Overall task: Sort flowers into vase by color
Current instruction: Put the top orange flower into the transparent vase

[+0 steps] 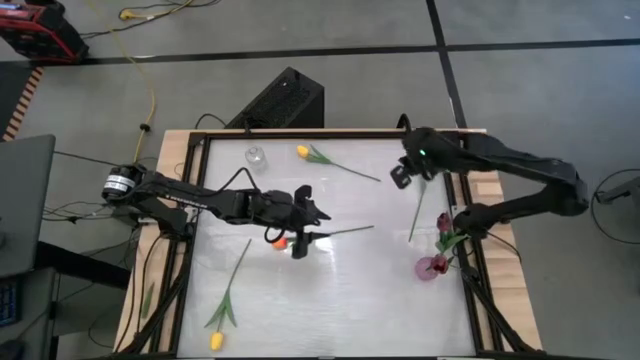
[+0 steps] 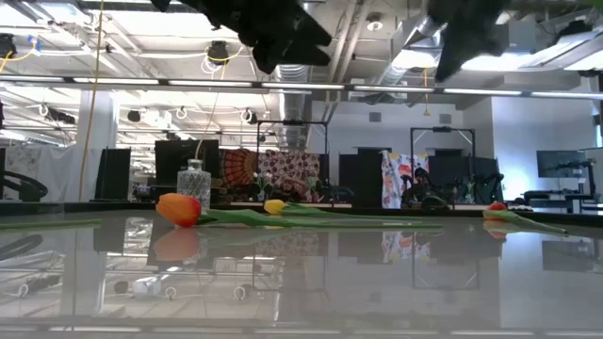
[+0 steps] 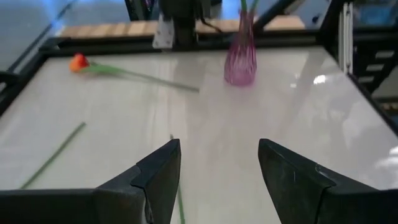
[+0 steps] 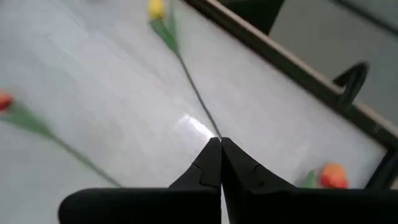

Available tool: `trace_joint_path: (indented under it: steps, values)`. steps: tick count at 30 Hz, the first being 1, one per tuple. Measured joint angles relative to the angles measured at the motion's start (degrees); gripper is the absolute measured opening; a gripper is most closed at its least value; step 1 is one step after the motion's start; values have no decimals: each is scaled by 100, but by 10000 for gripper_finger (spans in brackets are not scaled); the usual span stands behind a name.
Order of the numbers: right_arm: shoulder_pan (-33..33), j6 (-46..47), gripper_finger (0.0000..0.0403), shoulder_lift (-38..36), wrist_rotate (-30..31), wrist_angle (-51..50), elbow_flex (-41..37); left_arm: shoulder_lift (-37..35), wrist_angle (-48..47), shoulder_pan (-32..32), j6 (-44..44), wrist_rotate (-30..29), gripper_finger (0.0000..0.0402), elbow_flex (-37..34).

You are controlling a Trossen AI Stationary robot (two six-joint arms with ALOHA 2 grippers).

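**Tulips scattered on the white table, one vase already holding stems**

Taking the pink vase (image 1: 432, 267) at the table's right edge as the landmark, the farthest flower from it is a yellow tulip (image 1: 216, 340) at the near-left corner, its stem running up toward the middle. A clear glass vase (image 1: 256, 156) stands at the far-left part of the table (image 1: 330, 300), diagonally across from the pink vase. Just to its right lies another yellow tulip (image 1: 303, 152), stem pointing toward the right side.

The left gripper (image 1: 300, 243) hovers over the middle of the table, left of the pink vase, its fingers (image 3: 158, 171) partly open with nothing between them. An orange tulip (image 1: 279, 240) lies right beside it, the stem reaching toward the pink vase.

The right gripper (image 1: 402, 176) hangs above the far-right part of the table, beyond the pink vase. Its fingers (image 4: 210, 163) are pressed together, holding nothing. A green stem (image 1: 418, 212) lies below it, angled toward the pink vase, which holds dark red tulips (image 1: 443, 222).
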Motion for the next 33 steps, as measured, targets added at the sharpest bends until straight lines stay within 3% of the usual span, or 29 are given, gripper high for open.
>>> trace_joint_path:
  steps: [6,10,21,27,33]
  values:
    - [-1309,-100,60,370,-656,395,-795,0,-683,-250,21,-6,206,-23]
    - [-1909,127,99,439,-948,359,-1338,-2,-697,-428,242,-120,206,-469]
    - [-2664,920,207,427,-1061,672,-2837,-2,732,-360,432,70,206,-1793]
    - [-2814,1029,216,425,-1083,1291,-3463,-119,817,-297,400,266,206,-1825]
    - [-3005,1074,204,428,-1212,1945,-3981,-716,685,-307,32,273,206,-1827]
